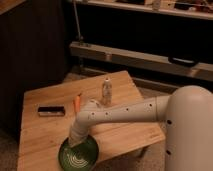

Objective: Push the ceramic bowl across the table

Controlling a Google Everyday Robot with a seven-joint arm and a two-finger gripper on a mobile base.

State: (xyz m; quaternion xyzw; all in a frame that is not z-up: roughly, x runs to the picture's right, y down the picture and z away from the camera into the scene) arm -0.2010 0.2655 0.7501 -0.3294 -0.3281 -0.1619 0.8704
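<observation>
The ceramic bowl (pixel 78 155), dark green with pale rings inside, sits at the front edge of the light-brown wooden table (pixel 125 135), partly over the edge. My gripper (pixel 75 140) points down at the bowl's far rim, touching it or just inside it. The white arm (pixel 125 114) reaches in from the right across the table's front half and hides the gripper's tip.
A small clear bottle (pixel 105 90) stands upright near the table's middle. An orange stick-like object (pixel 77 102) lies left of it. A flat black object (pixel 51 110) lies at the left side. A dark wall and a low shelf (pixel 150 60) stand behind the table.
</observation>
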